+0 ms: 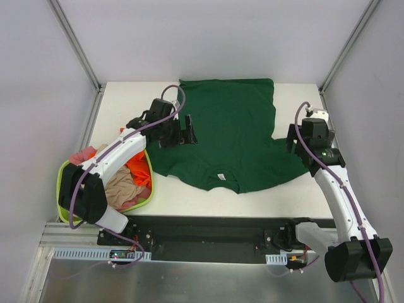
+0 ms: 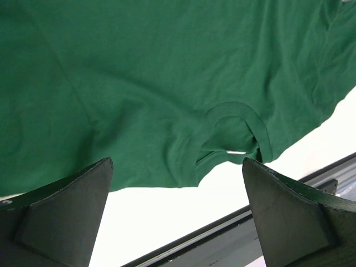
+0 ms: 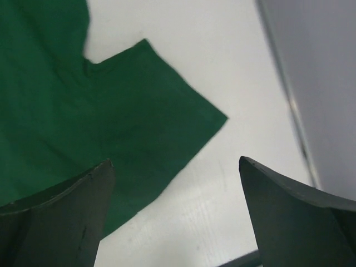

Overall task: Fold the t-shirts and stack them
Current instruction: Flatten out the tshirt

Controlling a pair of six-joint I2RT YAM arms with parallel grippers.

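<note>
Dark green t-shirt lies spread flat on the white table, with its hem at the far edge and its collar toward the near edge. The small white neck label is showing.

The left gripper hangs over the shirt's left side. Its jaws are spread wide with nothing between them, and the left wrist view looks past them at cloth and collar. The right gripper is at the outer edge of the right sleeve, also wide apart and empty, with bare table under its right finger.

At the near left corner sits a lime-green basket, its right rim just beside the shirt's left sleeve. Bunched inside are an orange shirt, a beige shirt and a pink shirt. The left arm reaches across the basket and hides part of its load. A grey side wall stands near the right gripper, on its right.
</note>
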